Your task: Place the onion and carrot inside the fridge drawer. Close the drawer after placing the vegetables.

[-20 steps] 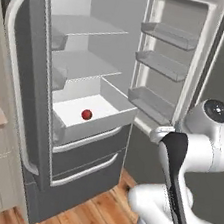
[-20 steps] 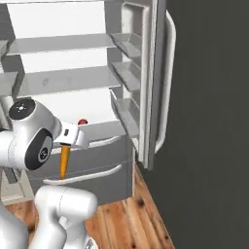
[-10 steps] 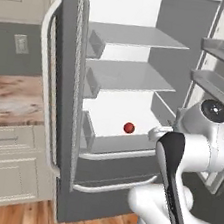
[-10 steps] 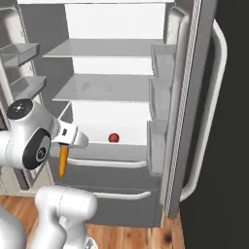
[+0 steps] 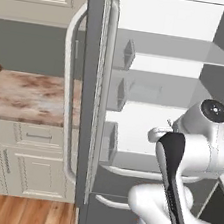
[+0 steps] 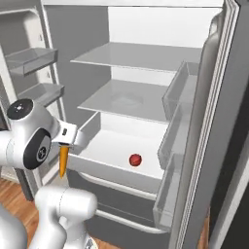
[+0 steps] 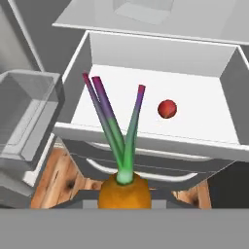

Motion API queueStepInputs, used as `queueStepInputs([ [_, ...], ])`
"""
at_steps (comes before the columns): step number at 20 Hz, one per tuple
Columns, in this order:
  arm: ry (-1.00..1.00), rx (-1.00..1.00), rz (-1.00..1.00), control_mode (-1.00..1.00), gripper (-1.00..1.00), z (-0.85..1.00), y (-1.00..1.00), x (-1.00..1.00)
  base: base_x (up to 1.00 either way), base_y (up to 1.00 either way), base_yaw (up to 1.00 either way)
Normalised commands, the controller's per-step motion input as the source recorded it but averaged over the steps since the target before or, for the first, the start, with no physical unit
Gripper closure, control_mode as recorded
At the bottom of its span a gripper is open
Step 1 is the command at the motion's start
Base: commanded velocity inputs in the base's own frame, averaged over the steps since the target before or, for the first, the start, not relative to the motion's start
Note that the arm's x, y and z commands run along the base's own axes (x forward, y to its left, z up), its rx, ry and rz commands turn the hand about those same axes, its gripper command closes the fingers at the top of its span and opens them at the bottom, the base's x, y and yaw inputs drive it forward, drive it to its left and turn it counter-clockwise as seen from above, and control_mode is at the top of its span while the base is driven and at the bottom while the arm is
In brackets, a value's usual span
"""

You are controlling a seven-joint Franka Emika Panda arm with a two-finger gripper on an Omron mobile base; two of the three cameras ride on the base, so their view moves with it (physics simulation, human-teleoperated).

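Observation:
My gripper (image 6: 64, 145) is shut on the orange carrot (image 6: 63, 161), which hangs point-down just left of the fridge drawer's front corner. In the hand view the carrot (image 7: 123, 191) sits right below the lens, its green and purple stalks pointing toward the drawer. The fridge drawer (image 6: 111, 169) is a pale white bin, pulled out and open under the lowest glass shelf. A small red onion (image 6: 135, 160) lies on its floor, right of centre. From the hand view, the onion (image 7: 167, 109) rests inside the drawer (image 7: 146, 141), right of the stalks.
Both fridge doors stand open: the left one with clear bins (image 6: 35, 58), the right one (image 6: 209, 126) close by with bins too. Glass shelves (image 6: 127, 100) sit above the drawer, and a grey drawer front (image 6: 121, 206) below. A marble counter (image 5: 25, 97) lies left of the fridge.
The whole picture has shifted as the base drove sideways, so the fridge is now seen from further right. The carrot stays in the shut gripper and the onion stays in the drawer.

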Motion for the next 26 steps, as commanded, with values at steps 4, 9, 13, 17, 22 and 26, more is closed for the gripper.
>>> queueStepInputs([
  [4,0.0,0.0,0.0,1.0,1.0,0.0,0.0,0.0,0.51,-0.15,0.37],
  [9,0.0,0.0,0.0,1.0,1.0,0.0,0.0,0.0,0.38,-0.18,0.18],
  [13,0.0,0.0,0.0,1.0,1.0,0.0,0.0,0.0,0.17,-0.49,0.12],
  [17,0.0,0.0,0.0,1.0,1.0,0.0,0.0,0.0,0.01,-0.55,0.09],
  [22,0.0,0.0,0.0,1.0,1.0,0.0,0.0,0.0,0.18,-0.38,0.1],
  [26,0.0,0.0,0.0,1.0,1.0,0.0,0.0,0.0,0.42,-0.32,0.15],
])
